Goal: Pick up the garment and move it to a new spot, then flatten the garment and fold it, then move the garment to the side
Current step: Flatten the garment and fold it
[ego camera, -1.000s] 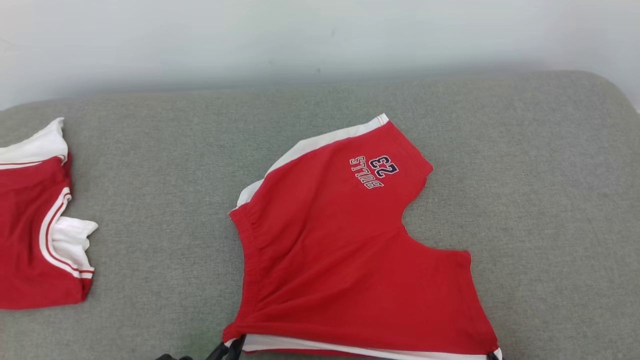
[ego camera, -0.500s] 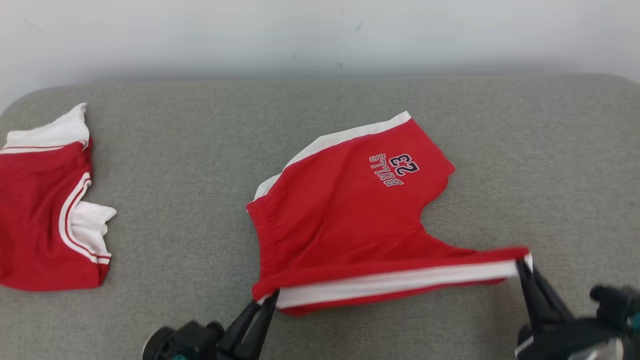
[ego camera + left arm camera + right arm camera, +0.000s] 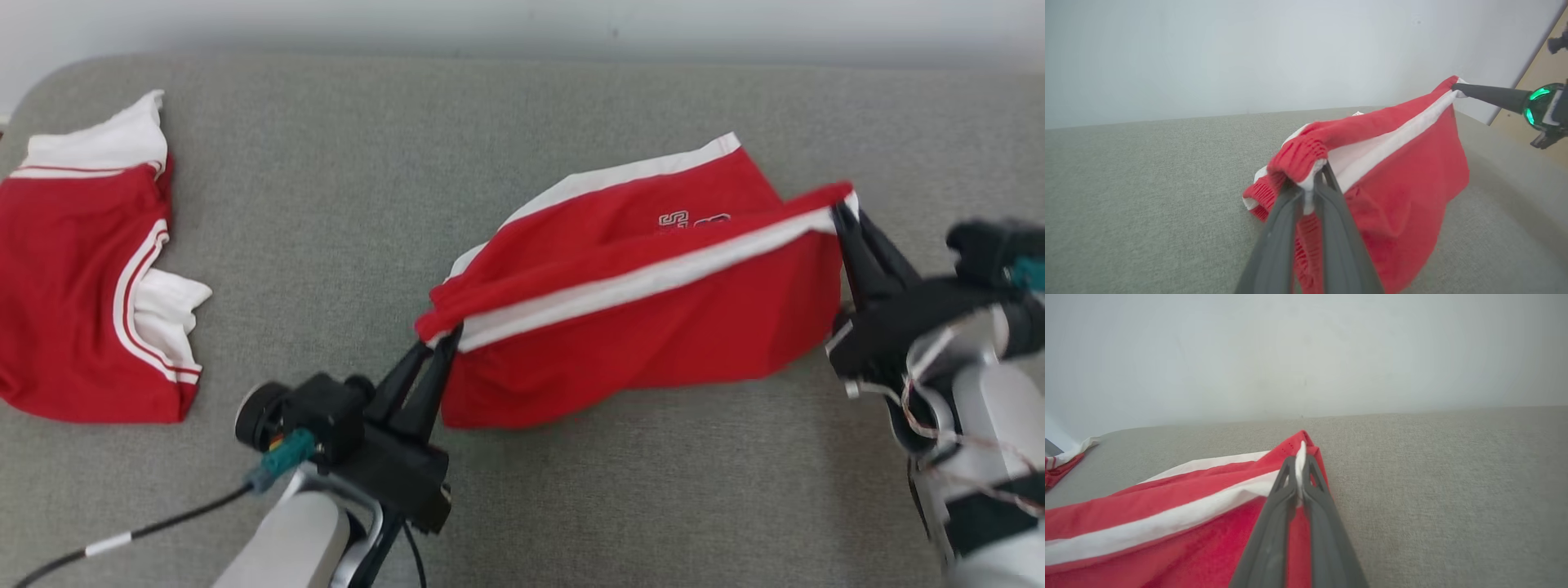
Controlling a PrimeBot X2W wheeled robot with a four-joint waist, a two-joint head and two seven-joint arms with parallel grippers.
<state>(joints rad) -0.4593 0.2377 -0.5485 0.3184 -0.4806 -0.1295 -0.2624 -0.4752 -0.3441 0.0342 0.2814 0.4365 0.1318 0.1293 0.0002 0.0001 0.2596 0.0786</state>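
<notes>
- Head view: red fabric shorts with a white side stripe (image 3: 653,343) hang stretched by their near edge, lifted over the grey woven cushion (image 3: 326,204); the far leg lies on it.
- Left gripper (image 3: 445,343) is pinched tight on the ribbed waistband corner.
- Right gripper (image 3: 842,211) is clamped on the leg-hem corner at the stripe's end, higher up that view.
- Red-and-white jersey (image 3: 73,286) lies well apart, at the left.
</notes>
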